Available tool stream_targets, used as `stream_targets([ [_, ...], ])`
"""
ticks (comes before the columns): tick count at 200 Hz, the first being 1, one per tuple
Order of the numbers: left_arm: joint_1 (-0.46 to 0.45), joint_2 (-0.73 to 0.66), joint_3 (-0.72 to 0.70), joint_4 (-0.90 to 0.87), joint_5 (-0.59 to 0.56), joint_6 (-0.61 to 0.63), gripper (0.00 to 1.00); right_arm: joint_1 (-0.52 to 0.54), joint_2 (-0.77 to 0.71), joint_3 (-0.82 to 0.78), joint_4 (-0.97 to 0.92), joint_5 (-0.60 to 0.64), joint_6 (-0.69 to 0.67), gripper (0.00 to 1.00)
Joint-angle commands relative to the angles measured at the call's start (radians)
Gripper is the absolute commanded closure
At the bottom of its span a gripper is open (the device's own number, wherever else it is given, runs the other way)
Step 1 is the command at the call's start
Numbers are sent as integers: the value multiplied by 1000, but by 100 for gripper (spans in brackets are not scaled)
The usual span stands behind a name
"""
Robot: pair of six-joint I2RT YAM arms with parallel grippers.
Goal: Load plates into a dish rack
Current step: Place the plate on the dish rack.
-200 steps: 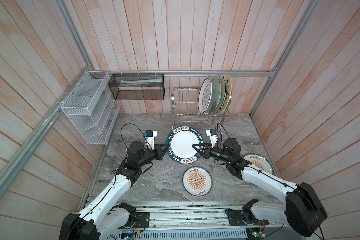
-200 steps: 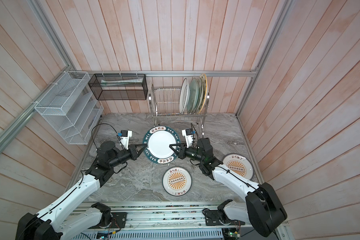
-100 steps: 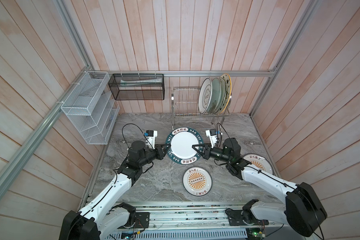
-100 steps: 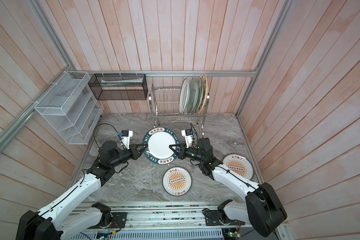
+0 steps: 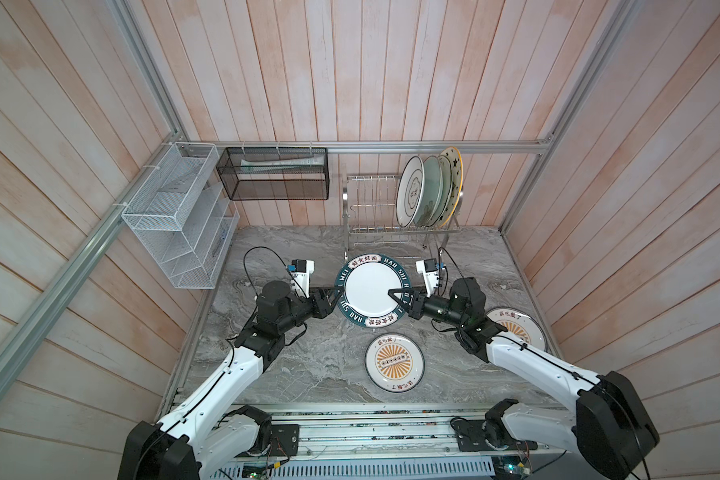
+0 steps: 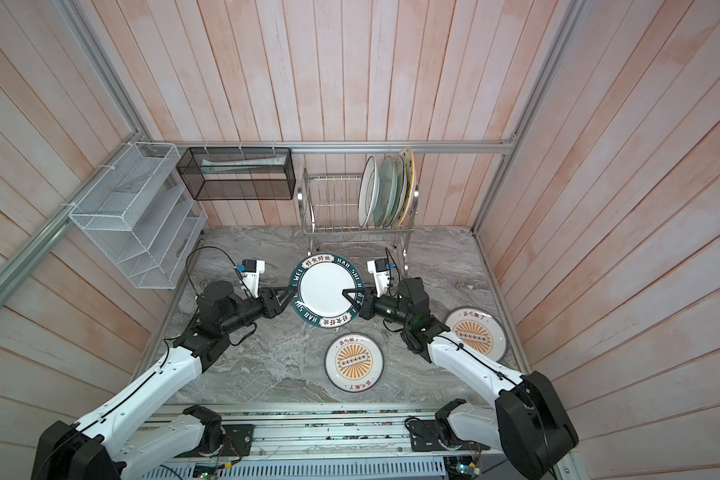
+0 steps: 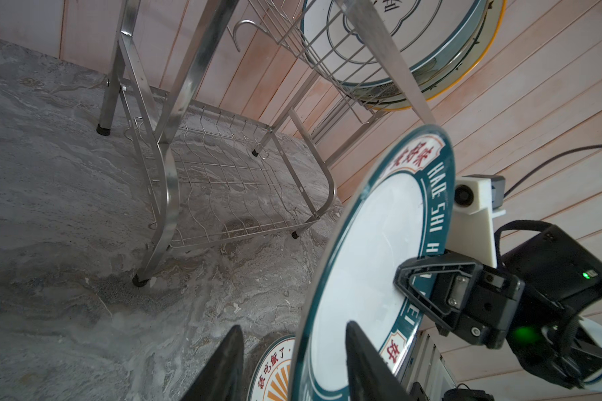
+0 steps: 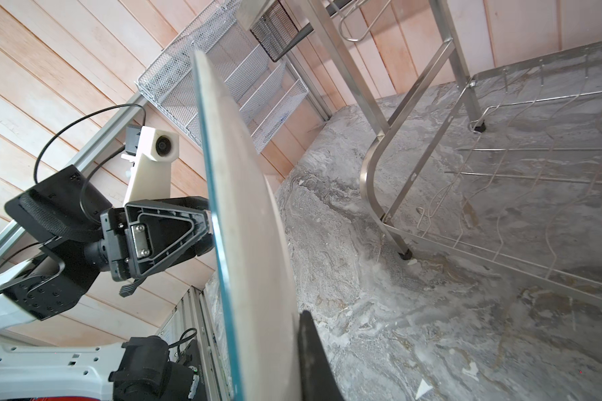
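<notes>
Green-lettered plate [image 5: 371, 291] held up between both arms.
Right fingers [image 8: 313, 354] pinch its right rim; left fingers [image 7: 365, 361] straddle the left rim, spread; dish rack [image 5: 366, 199] stands just beyond.

We count seven plates [image 5: 368, 291]: four racked, two on the table [image 5: 308, 365], one held. We also see one dish rack [image 5: 364, 199], two mesh baskets [image 5: 171, 216], two arms [image 5: 233, 365].

Top views: high overhead, whole scene, near-identical; wrist cams: low, close, facing each other across plate [image 7: 369, 250], share rack [image 7: 169, 187]
</notes>
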Motion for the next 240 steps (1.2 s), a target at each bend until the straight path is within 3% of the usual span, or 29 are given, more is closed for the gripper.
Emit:
stream_targets([
  [1, -4, -17, 33, -3, -8, 7, 51, -10, -51, -16, 39, 66, 2, 100],
  [97, -26, 1, 37, 13, -7, 1, 51, -34, -185, -9, -50, 132, -103, 100],
  [176, -120, -57, 50, -26, -213, 64, 50, -51, -242, 58, -89, 175, -187, 100],
  [240, -178, -118, -54, 108, -289, 18, 50, -51, -245, 153, -93, 204, -271, 100],
])
